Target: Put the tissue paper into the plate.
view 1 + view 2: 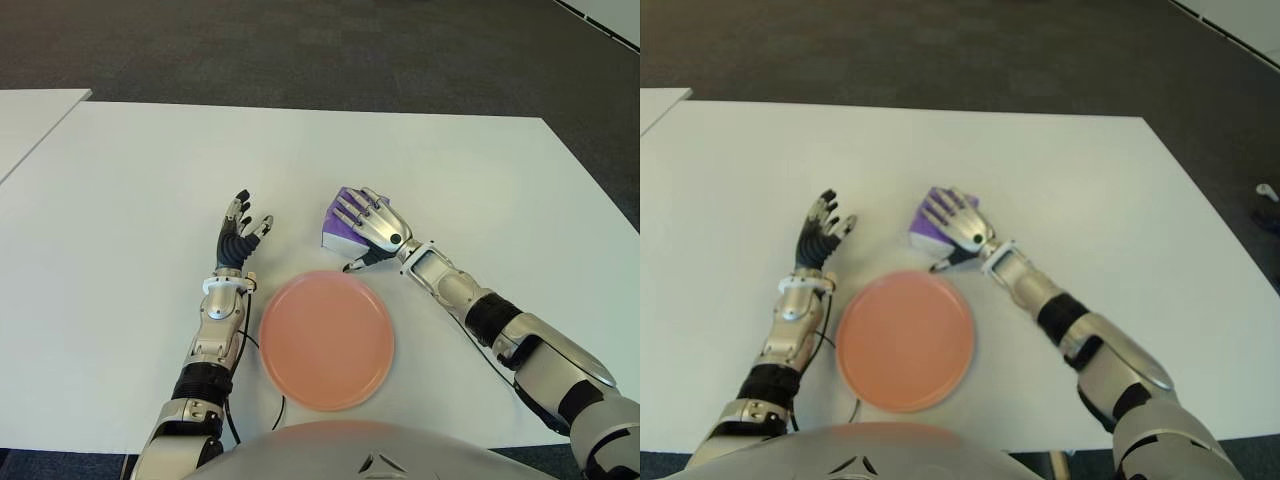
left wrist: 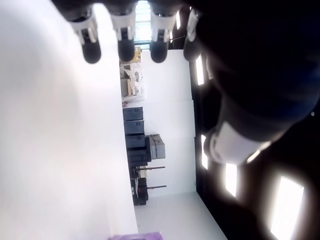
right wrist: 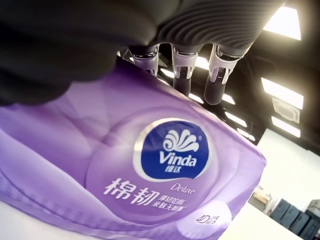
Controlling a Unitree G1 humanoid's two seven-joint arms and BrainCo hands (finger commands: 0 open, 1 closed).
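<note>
The left hand was seen on the left side, beside the plate and a little beyond its left edge. Its fingers were spread and relaxed, and nothing was held in it; no work was being done by it. The plate was found on the table, near to the robot, between the two arms and just below the right hand's thumb.

The right hand was laid over the tissue pack, a purple pack which was still standing on the table just beyond the plate's far right edge. The fingers were stretched over the top of the pack, not yet curled tight, so whether the pack was really gripped could not be told.

The step in hand was judged to be the grasp. For the next move, the fingers and thumb would need to be closed on the pack, and then it must be lifted and carried a short way toward the robot, over the plate.
</note>
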